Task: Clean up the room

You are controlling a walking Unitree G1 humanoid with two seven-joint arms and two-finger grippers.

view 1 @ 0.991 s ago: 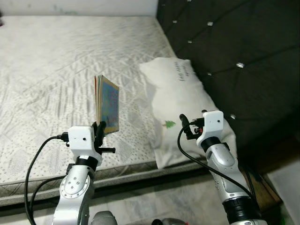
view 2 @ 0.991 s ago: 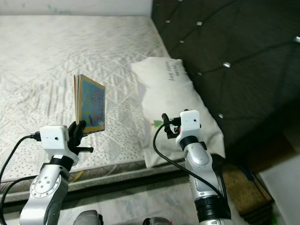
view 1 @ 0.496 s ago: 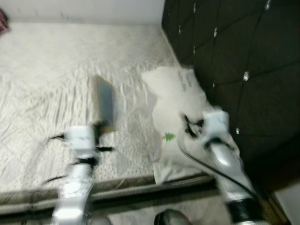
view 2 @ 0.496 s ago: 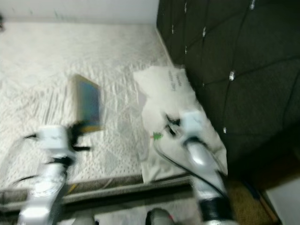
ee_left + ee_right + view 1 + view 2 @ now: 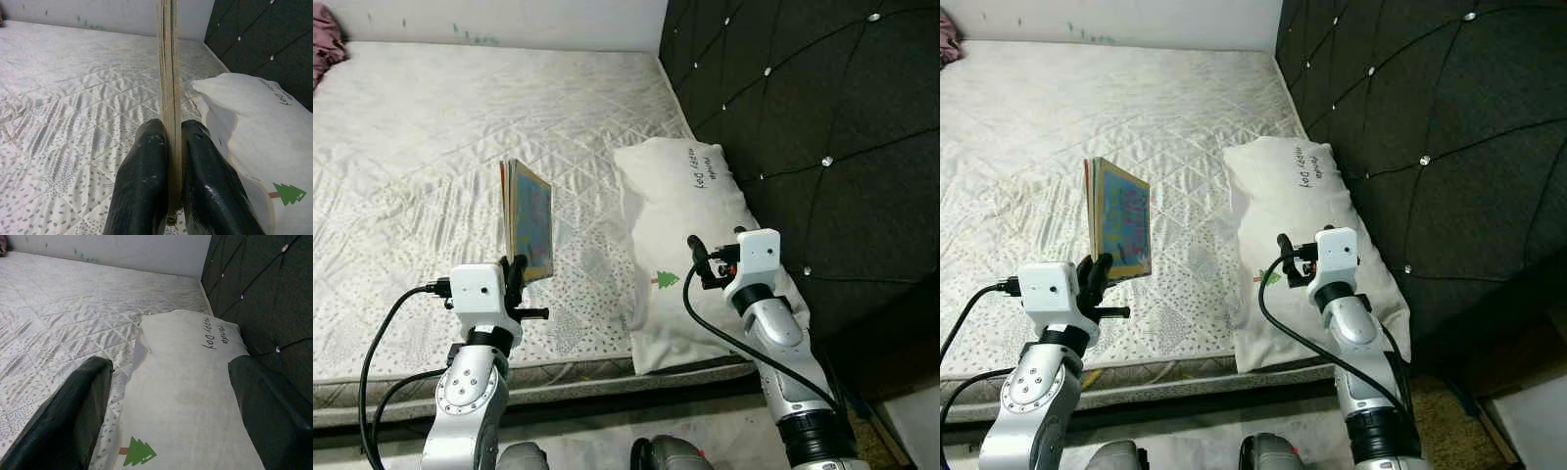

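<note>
bedroom | quilted mattress (image 5: 431, 147) | pillow (image 5: 690, 196) | tufted headboard (image 5: 822, 117)

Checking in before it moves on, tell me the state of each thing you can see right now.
Picture book: upright, clamped at its lower edge.
Left gripper: shut on the book.
Right gripper: open, above the pillow.
Pillow: lying flat by the headboard.
Mattress: bare.

The book (image 5: 530, 219) has a cover of many bright colours. The pillow (image 5: 690, 235) is white with a little green tree. The bed (image 5: 431, 137) is white with grey dots, and the headboard (image 5: 822, 117) is black.
</note>
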